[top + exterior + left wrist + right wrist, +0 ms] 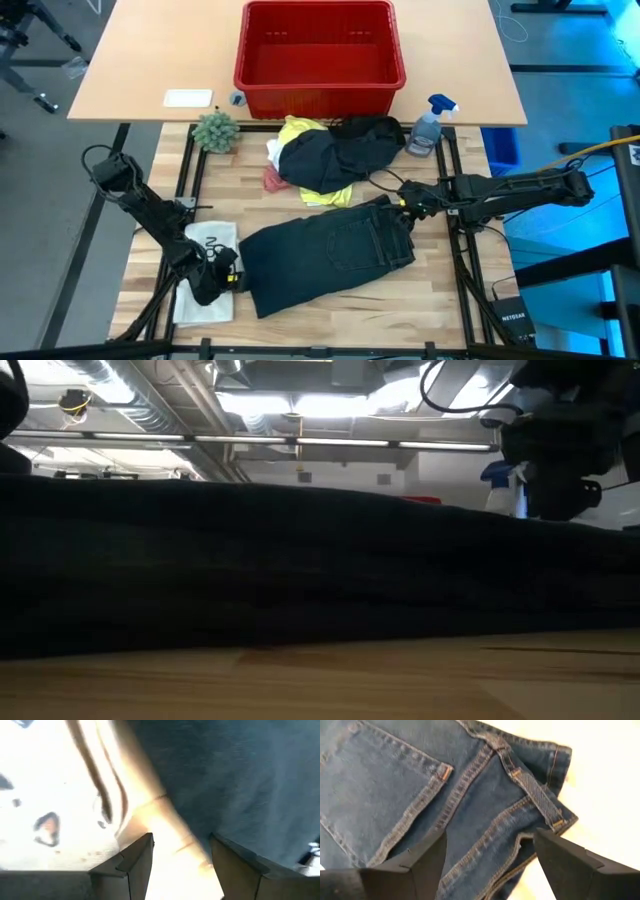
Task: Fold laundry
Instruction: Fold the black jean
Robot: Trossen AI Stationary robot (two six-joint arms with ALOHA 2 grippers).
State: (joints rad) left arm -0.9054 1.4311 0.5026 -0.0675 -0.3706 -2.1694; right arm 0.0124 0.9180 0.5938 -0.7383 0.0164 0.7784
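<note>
The dark trousers (330, 255) lay folded flat in the middle of the wooden worktop (470, 310), waistband toward the right arm. In the right wrist view they read as blue denim (420, 795) with orange stitching, a back pocket, a belt loop and a small reddish tab at the pocket's edge; no words could be read on that tab.

The left tool (222, 275) sat low at the trousers' left edge, above the flat white item (207, 270). Its fingers (135, 862) stood spread, with bare wood and the hem of the denim between them, pinching nothing. Dark print showed on the white item beside it, but the letters were too blurred to read.

The right tool (405, 203) hovered at the waistband corner of the trousers, its fingers (425, 860) wide apart over the belt loop and gripping nothing.

Behind the trousers, a heap held a black garment (345, 150) over the yellow T-shirt (300, 132), with the white cloth (274, 152) and pink cloth (274, 180) peeking out at its left side.

A red basket (320, 60) stood on the farther tan worktop (150, 60), a small potted plant (216, 130) and a spray bottle (428, 128) near it. A black box (511, 318) at the right bore the word "NETGEAR".
</note>
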